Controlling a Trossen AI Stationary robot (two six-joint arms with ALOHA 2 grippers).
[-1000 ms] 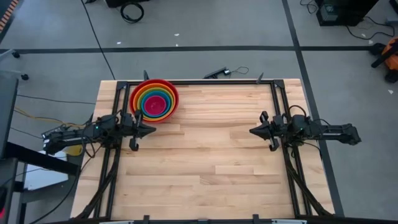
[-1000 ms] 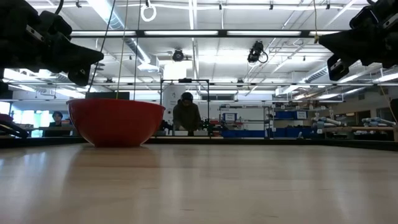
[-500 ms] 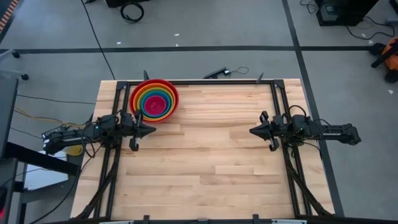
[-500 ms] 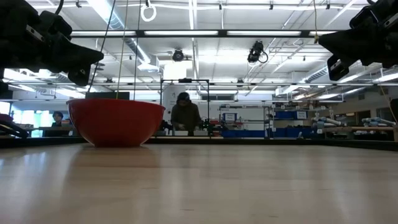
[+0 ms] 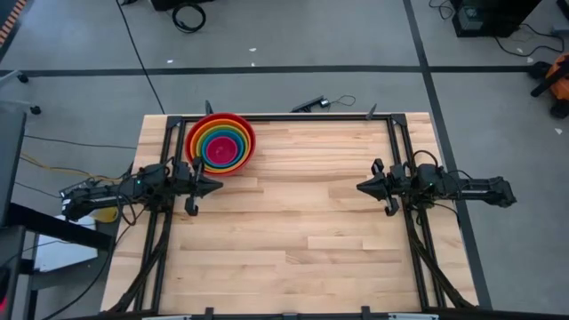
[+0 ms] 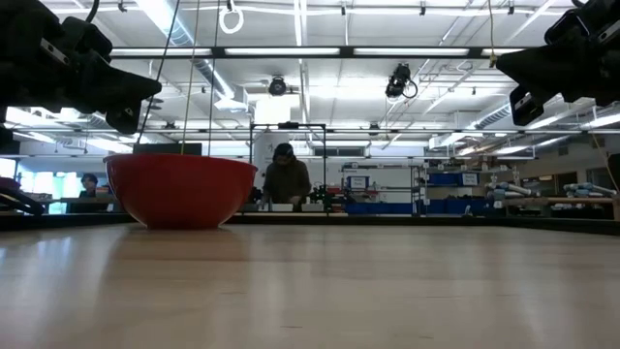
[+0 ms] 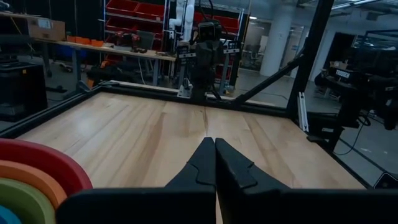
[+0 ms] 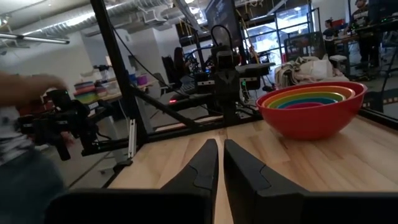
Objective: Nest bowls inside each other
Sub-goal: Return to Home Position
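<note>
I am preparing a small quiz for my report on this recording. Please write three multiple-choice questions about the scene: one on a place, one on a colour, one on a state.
1. Where on the table does the stack of bowls stand?
A. at the middle
B. in a corner on the robot's left side
C. on the robot's right side

2. Which bowl lies innermost?
A. red
B. blue
C. pink

3. How is the left hand?
A. shut, holding nothing
B. open around a rim
C. shut on a bowl

Answers:
1 B: the high view shows the stack in the corner nearest the left hand.
2 C: the pink bowl sits at the centre of the coloured rings.
3 A: the left wrist view shows its fingers together over bare wood.
</note>
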